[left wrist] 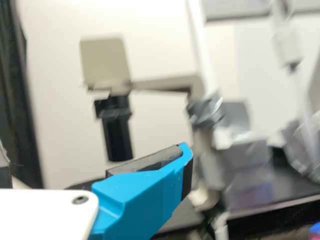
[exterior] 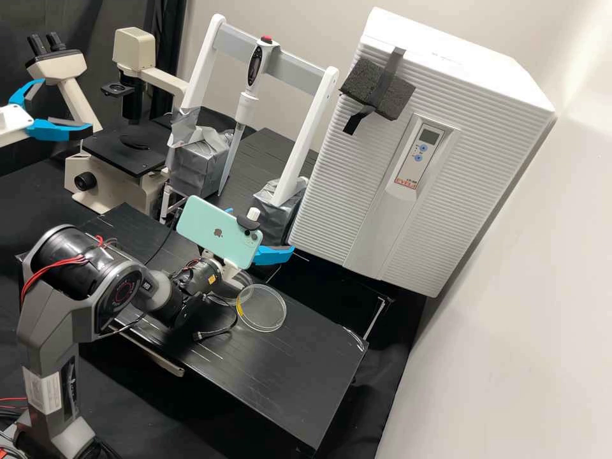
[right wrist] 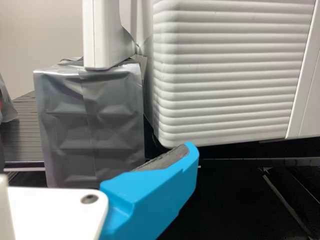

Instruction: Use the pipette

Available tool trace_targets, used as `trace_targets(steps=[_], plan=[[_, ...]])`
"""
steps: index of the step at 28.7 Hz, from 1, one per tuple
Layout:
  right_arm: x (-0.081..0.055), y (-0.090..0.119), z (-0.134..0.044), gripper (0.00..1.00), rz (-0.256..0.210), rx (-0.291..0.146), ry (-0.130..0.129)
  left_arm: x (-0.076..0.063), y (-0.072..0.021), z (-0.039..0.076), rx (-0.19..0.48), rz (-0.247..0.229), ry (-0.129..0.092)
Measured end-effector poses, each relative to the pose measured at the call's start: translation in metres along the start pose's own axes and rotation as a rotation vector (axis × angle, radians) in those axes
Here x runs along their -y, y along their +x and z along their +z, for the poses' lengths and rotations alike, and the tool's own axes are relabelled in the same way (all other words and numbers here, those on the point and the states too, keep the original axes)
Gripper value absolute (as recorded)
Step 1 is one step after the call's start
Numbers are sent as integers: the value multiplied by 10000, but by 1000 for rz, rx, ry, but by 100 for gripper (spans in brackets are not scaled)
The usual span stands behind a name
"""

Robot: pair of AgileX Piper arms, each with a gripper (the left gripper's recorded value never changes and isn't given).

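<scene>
One pipette: hung upright on the grey crossbar of one white stand, red button on top, long tip pointing down between the stand's two legs. Well apart from both grippers.

Two taped bases under the legs: one just beside the microscope, the other against the machine. That second base also close ahead in the right wrist view, touching the ribbed wall.

Two grippers, counted:
- Left gripper: far left of the bench, raised beside the microscope's eyepieces, jaws spread, gripping nothing. In its own wrist view, one blue finger with a bare dark pad, the microscope's lamp arm beyond it.
- Right gripper: low over the board, between the dishes and the second base, well below the pipette. Jaws spread, pinching nothing. One blue finger with a bare pad in its own wrist view.

One phone, mint green, clamped on the right arm's wrist.

Two containers: clear round dishes, flat on the board, just beside the right arm's wrist. Yellow streak at one rim; contents otherwise not to be told.

One microscope, beige with a black stage, left of the stand.

One machine, white and ribbed, right of the stand. One black foam block strapped to its upper front edge, and a small panel with two blue buttons below.
</scene>
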Motion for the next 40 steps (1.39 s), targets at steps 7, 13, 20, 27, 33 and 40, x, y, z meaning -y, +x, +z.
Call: trace_targets(steps=[7,13,20,27,33,40], plan=[[0,0,0,100,0,0,0,-136,-80,189,97,44,8],[-87,-98,-146,100,1,-22,28,-157,-120,250,129,49,4],[-190,-354,-775,100,13,-235,48,-141,-137,252,129,43,2],[-187,-339,-1322,100,-11,-342,-7,-113,-158,248,127,33,-1],[-331,-159,-1573,100,38,-304,-5,-107,-158,248,129,35,-2],[-424,105,-1805,100,76,-264,-33,-92,-151,246,129,34,-6]])
